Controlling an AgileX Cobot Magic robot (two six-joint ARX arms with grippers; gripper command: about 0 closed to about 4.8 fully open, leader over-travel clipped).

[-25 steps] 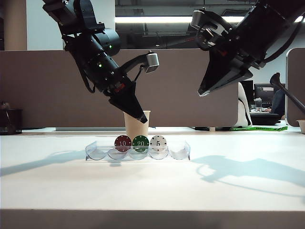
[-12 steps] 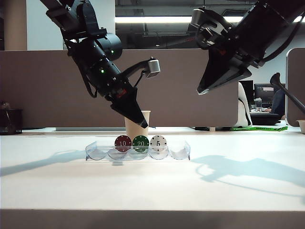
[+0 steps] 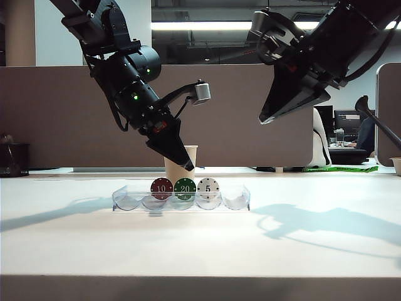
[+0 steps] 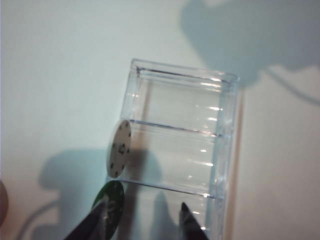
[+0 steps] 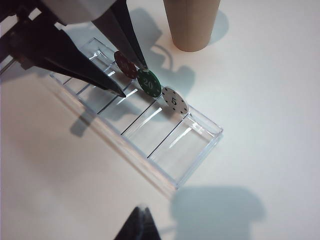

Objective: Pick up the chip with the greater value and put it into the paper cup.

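The chip with the greater value, a green "20" (image 3: 185, 187), stands on edge in a clear tray (image 3: 235, 202) between a red "10" chip (image 3: 161, 187) and a white "5" chip (image 3: 208, 187). My left gripper (image 3: 187, 167) hangs open just above the green chip, pointing steeply down. In the left wrist view its fingers (image 4: 186, 220) stand partly open, and the green chip (image 4: 111, 202) shows beside one of them. The tan paper cup (image 3: 174, 169) stands behind the tray, partly hidden by that gripper. My right gripper (image 3: 265, 119) is raised high at the right, shut and empty (image 5: 141, 216).
The tray (image 5: 165, 150) has one empty slot past the white chip (image 5: 174, 101). The cup (image 5: 191, 25) sits close behind the chip row. A low partition runs behind the table. Office clutter lies at the far right.
My left gripper has dipped slightly, its tip closer to the green chip, jaws still open. The right arm has not moved.
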